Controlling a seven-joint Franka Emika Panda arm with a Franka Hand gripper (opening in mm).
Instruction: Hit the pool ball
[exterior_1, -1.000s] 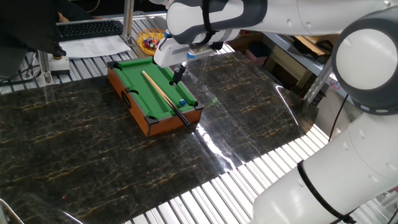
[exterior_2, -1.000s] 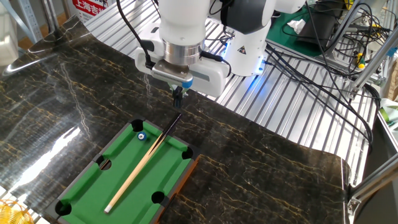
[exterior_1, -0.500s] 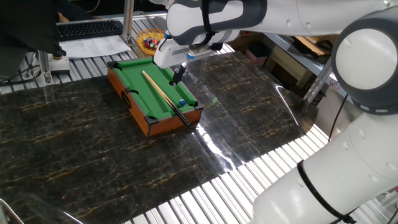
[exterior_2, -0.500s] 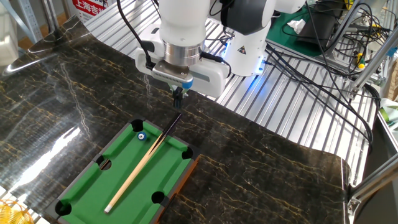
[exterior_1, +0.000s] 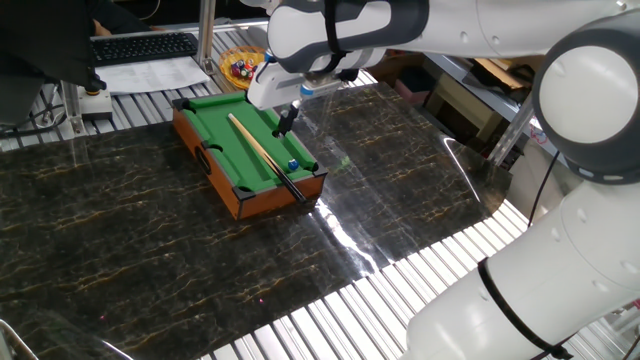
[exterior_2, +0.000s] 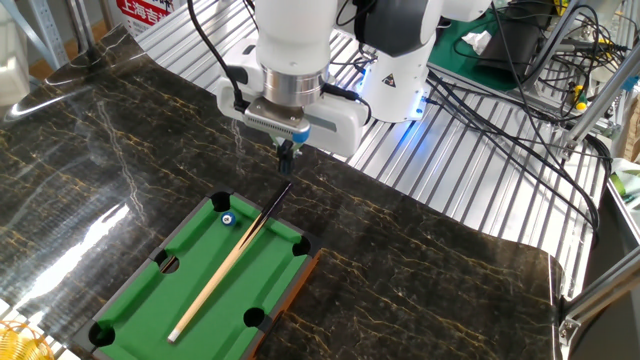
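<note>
I am holding my pincer (exterior_2: 286, 163) well above the dark butt end of the cue stick (exterior_2: 228, 265), its two fingers drawn close together; they look shut with nothing between them, though the gap is too small for me to be certain, and the tips are not touching the cue. The stick is lying directly under me and running away from me down the green felt of the miniature pool table (exterior_2: 128, 312), its butt resting over the near rail between two corner pockets. The pool ball (exterior_2: 227, 219), small, blue and glossy, is sitting just off to one side of the cue's butt end, below my fingers and close to a corner pocket (exterior_2: 221, 203) at the near rail; in the opposite view it shows beside the dark end of the stick (exterior_1: 292, 165). As I judge it, I am preparing the strike, and doing it well means coming down beside the ball rather than on top of it and keeping the push short and level along the felt. The cue lying so near could get knocked first and spoil the line. Farther off, beyond the table's far end, a basket of coloured balls (exterior_1: 240, 66) is sitting well apart from me.
</note>
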